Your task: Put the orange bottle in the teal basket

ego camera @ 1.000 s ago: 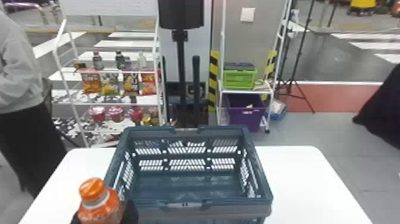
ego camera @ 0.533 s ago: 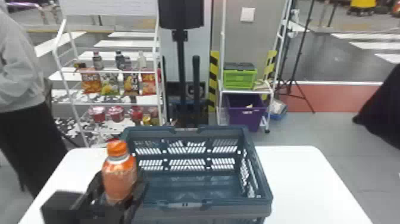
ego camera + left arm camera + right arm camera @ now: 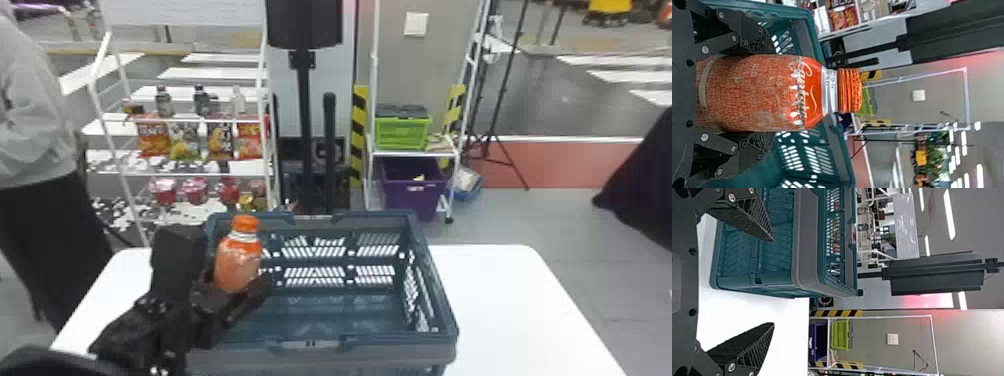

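My left gripper [image 3: 227, 295] is shut on the orange bottle [image 3: 237, 260], holding it upright over the left part of the teal basket [image 3: 435, 300]. In the left wrist view the bottle [image 3: 762, 92] lies between the two fingers of my left gripper [image 3: 764, 92], its orange cap clear of them, with the basket [image 3: 815, 23] behind. Beside the basket [image 3: 807, 246], in the right wrist view, my right gripper [image 3: 773, 282] is open with nothing between its fingers.
The basket stands on a white table [image 3: 510, 300]. Beyond the table are a snack shelf [image 3: 190, 120] at the left, a black stand [image 3: 305, 125] and a rack with a green crate [image 3: 402, 132] and a purple bin [image 3: 412, 192].
My left gripper has come into the head view from the bottom left and carried the bottle forward and right, from beside the basket's near left corner to over its left part.
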